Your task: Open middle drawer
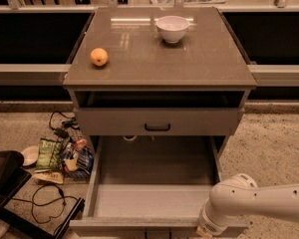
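**Pincer (pixel 205 231) low at the front rim of the wide grey middle drawer (pixel 149 200)**

Pincer is sitting at the very bottom of the view, at the end of the white, rounded robot arm (pixel 261 199) that is reaching in from the right; it is lying at the right part of the drawer's front rim, and the frame edge is cutting it off, so whether it is wide, narrow or holding anything I cannot tell; the middle drawer is standing far out of the grey cabinet (pixel 240 103), showing its plain grey inside; just above it the narrower-fronted grey upper drawer (pixel 114 123) is sitting nearly flush, with its small black loop handle (pixel 157 127) at the centre; on the glossy grey bench top (pixel 209 59) a round orange fruit (pixel 99 57) is resting near the left edge, well apart from a white ceramic bowl (pixel 172 28) that is standing upright towards the back; on the speckled floor (pixel 274 143) to the left of the cabinet, colourful snack packets (pixel 60 156) are lying among black cables (pixel 47 203).
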Robot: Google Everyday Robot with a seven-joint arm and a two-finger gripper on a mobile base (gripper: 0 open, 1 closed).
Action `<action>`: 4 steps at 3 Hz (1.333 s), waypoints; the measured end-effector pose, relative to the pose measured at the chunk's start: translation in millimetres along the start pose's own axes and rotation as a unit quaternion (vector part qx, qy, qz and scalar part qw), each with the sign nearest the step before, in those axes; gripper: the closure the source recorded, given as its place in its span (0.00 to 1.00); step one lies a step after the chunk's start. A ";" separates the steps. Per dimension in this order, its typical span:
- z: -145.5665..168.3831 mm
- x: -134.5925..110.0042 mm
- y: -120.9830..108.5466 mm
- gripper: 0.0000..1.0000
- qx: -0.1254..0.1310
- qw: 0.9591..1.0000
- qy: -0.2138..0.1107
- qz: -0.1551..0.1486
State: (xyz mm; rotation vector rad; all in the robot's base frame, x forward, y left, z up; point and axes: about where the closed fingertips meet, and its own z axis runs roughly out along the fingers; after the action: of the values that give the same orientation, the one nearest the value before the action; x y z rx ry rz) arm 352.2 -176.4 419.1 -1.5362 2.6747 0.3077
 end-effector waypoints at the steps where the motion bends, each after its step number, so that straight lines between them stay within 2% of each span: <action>1: 0.0 0.0 0.1 1.00 0.000 1.000 0.000 0.000; 4: -5.4 7.6 15.0 1.00 0.001 1.000 0.012 0.003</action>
State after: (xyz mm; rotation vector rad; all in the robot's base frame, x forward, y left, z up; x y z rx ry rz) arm 335.7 -176.6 425.6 -1.5423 2.6980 0.2890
